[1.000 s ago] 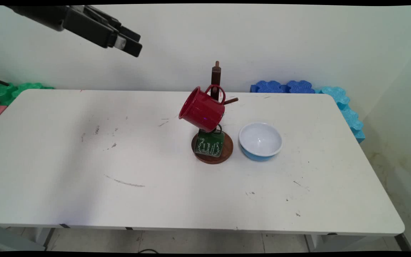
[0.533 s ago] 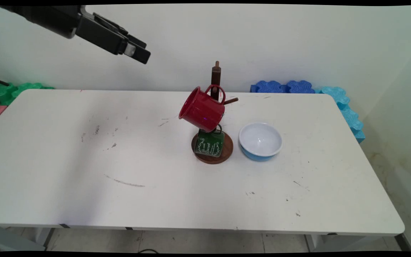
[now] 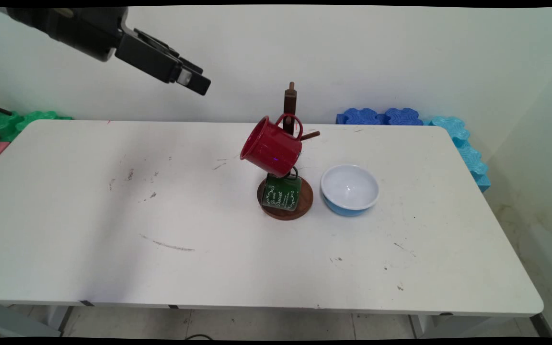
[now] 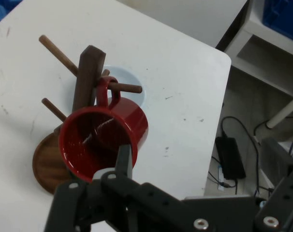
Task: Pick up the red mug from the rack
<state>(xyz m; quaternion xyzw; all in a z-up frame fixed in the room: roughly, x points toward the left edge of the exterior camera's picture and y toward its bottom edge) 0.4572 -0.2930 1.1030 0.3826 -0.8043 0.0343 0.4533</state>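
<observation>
- Black gripper (image 3: 198, 82) hangs high in the air, up and to the left of the wooden mug tree (image 3: 289, 108), touching nothing; your fingers are wide open with nothing between them; the hand view shows them far apart, one in front of the red mug (image 4: 105, 142)
- Red mug (image 3: 271, 146) hangs by its handle on a peg of the mug tree; its long axis is tilted, its open mouth facing left and somewhat up, toward your gripper, its base down and to the right
- Green mug (image 3: 281, 192) with white lettering hangs lower on the same tree, just over the round wooden base (image 3: 304, 203), directly beneath the red mug
- Count: two mugs, one red and one green; one mug tree; one bowl
- Blue bowl (image 3: 350, 188), white inside, sits upright on the white table (image 3: 113, 239) just right of the tree's base
</observation>
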